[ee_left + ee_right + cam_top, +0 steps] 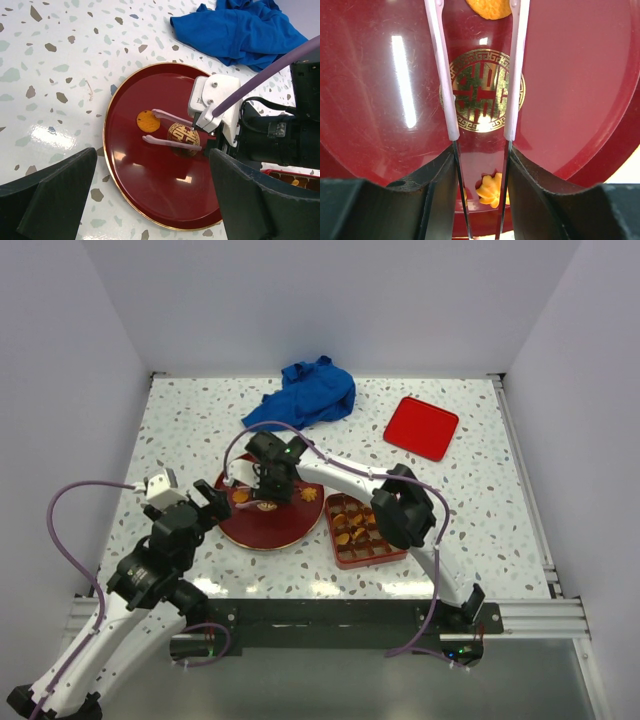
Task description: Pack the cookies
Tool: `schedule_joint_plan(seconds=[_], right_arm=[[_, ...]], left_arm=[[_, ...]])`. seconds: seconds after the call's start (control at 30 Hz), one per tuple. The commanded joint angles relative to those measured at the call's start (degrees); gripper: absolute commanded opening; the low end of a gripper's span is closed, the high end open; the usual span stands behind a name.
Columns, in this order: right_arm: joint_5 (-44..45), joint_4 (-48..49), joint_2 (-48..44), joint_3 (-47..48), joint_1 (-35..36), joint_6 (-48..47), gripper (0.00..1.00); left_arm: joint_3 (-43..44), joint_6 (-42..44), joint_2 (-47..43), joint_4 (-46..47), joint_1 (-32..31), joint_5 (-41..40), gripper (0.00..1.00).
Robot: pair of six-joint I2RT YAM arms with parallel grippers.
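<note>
A dark red plate [268, 528] lies on the table between the arms. A round cookie [241, 496] is on its left part and a flower-shaped cookie [309, 494] on its right. My right gripper [268, 480] is shut on pink-tipped tongs [172, 145] above the plate's gold emblem [481, 90]. The tong arms are spread, with the round cookie [148, 121] between their tips. The flower cookie [490, 189] shows under my right gripper [481, 150]. My left gripper [205, 502] is open and empty at the plate's left rim [107, 150].
A red compartment box [362, 530] holding several cookies sits right of the plate. Its red lid [421, 427] lies at the back right. A crumpled blue cloth [305, 395] lies behind the plate. White walls enclose the table.
</note>
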Motion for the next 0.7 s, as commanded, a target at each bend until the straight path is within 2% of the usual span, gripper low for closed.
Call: schedule_joint_plan(seconds=[0.0,0.67], right_arm=[[0.80,1.81,-1.46,3.37,0.08,0.88,0.42],[0.36,1.81,-0.50,3.64,-0.01,1.23,0.44]], left_arm=[[2.32,1.21,-0.55,0.06,0.06,-1.59,1.00],[2.32,0.86,-0.29,0.23,0.06,-1.24,1.00]])
